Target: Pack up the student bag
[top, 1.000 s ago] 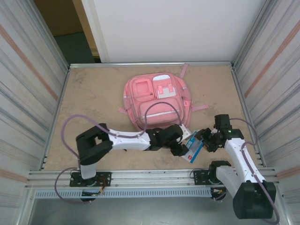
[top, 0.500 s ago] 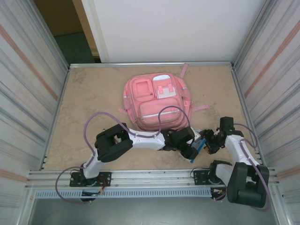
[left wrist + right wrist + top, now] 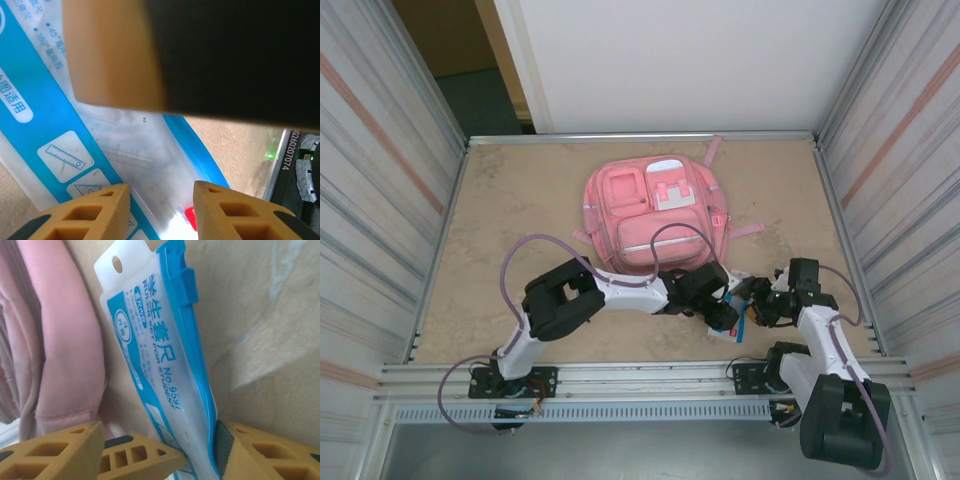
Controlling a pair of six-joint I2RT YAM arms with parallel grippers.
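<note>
The student bag [image 3: 650,215], a large pink backpack, lies flat in the middle of the table, and its pink fabric [image 3: 65,340] also runs down the left of the right wrist view. In front of its near right corner a blue-and-white ruler set packet [image 3: 737,322] sits between both grippers. My right gripper [image 3: 758,308] [image 3: 160,432] has the packet [image 3: 160,355] pressed against its right pad, with a finger of the left gripper wedged on the other side. My left gripper [image 3: 725,315] [image 3: 162,200] stands open close over the packet [image 3: 60,110].
Metal rails border the table [image 3: 520,200] on all sides, and corrugated walls rise to the left and right. The left arm stretches across the near part of the table. Bare tabletop lies left and right of the bag.
The left gripper has slid right and pushed in against the right gripper. The packet, plainly visible a second ago, is now mostly covered between the two. The left jaws have narrowed.
</note>
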